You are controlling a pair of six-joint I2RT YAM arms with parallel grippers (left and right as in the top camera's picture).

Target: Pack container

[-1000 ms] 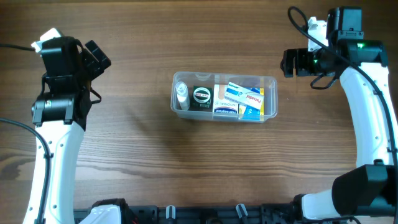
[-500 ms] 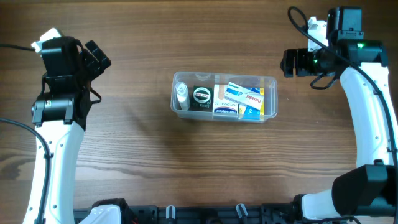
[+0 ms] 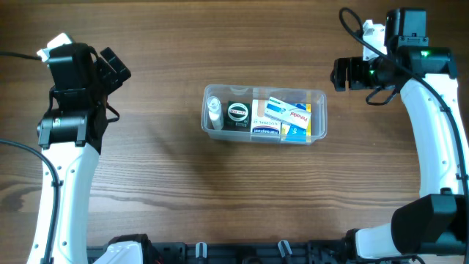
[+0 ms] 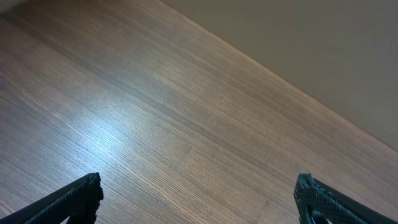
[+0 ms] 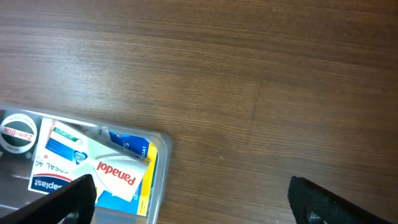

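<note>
The clear plastic container (image 3: 318, 94) sits at the table's middle. It holds a small clear spray bottle (image 3: 213, 112), a square dark box with a round label and several medicine boxes, one a white Panadol box (image 3: 289, 112). Its right end also shows in the right wrist view (image 5: 160, 163), with the Panadol box (image 5: 112, 173). My left gripper (image 3: 115, 64) is raised at the far left, open and empty over bare wood (image 4: 196, 202). My right gripper (image 3: 340, 73) is raised to the right of the container, open and empty (image 5: 189, 202).
The wooden table (image 3: 168, 183) runs out to its far edge in the left wrist view (image 4: 280, 78). Both white arms stand along the left and right sides. A black rail (image 3: 242, 253) lies along the front edge.
</note>
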